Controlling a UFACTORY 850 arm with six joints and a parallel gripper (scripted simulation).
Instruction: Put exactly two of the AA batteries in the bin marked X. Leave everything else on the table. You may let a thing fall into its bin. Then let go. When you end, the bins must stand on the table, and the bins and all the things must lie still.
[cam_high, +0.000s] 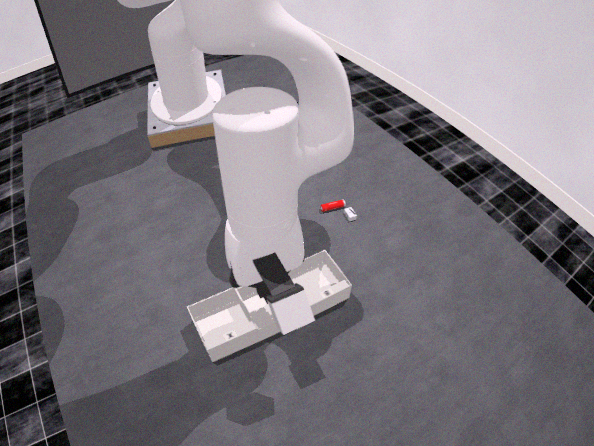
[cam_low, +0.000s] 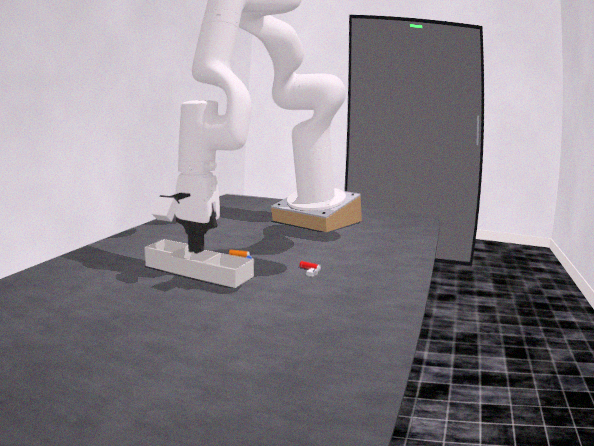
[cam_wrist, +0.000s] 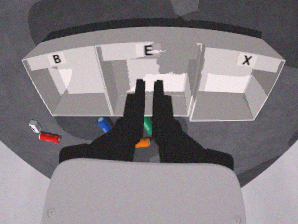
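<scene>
A white bin (cam_high: 267, 306) with three compartments stands on the mat; the wrist view shows them marked B, E and X (cam_wrist: 233, 86). My gripper (cam_wrist: 149, 92) is partly open with nothing between the fingers and hangs low over the middle compartment E, as the exterior view also shows (cam_low: 196, 246). I see nothing inside the X compartment. A blue battery (cam_wrist: 104, 123), a green one (cam_wrist: 148, 125) and an orange one (cam_wrist: 141, 143) lie on the mat just beside the bin, partly hidden under my fingers. The orange battery (cam_low: 238, 253) also shows behind the bin in the exterior view.
A red cylinder (cam_high: 333, 205) and a small white block (cam_high: 350, 214) lie together on the mat, apart from the bin. The arm's base (cam_low: 317, 212) stands behind on a wooden block. A dark door panel (cam_low: 412, 140) stands at the back.
</scene>
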